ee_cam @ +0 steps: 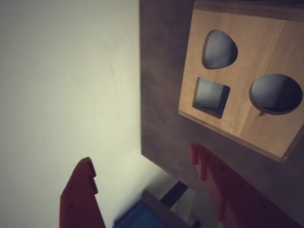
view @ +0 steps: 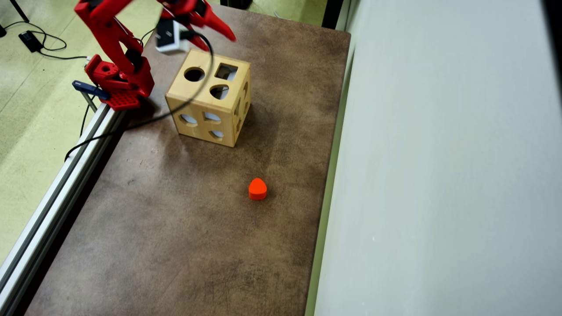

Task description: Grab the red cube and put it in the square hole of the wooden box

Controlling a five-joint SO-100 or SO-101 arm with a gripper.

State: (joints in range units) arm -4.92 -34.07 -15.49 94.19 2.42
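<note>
Now | claw (ee_cam: 142,166) spread, empty | square hole (ee_cam: 211,96) just beyond its tips | wooden box (view: 210,98)

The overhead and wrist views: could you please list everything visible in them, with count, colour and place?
wooden box: one, light wood, upper-left part of the table in the overhead view
square hole: one, dark, box top, beside a round hole and a teardrop hole
heart-like block: one, orange-red, on the table below the box
table: one, mottled brown
red cube: none visible in either view
arm: one, red, base at the table's left edge
gripper: one, red, open and empty, above the box's top edge
</note>
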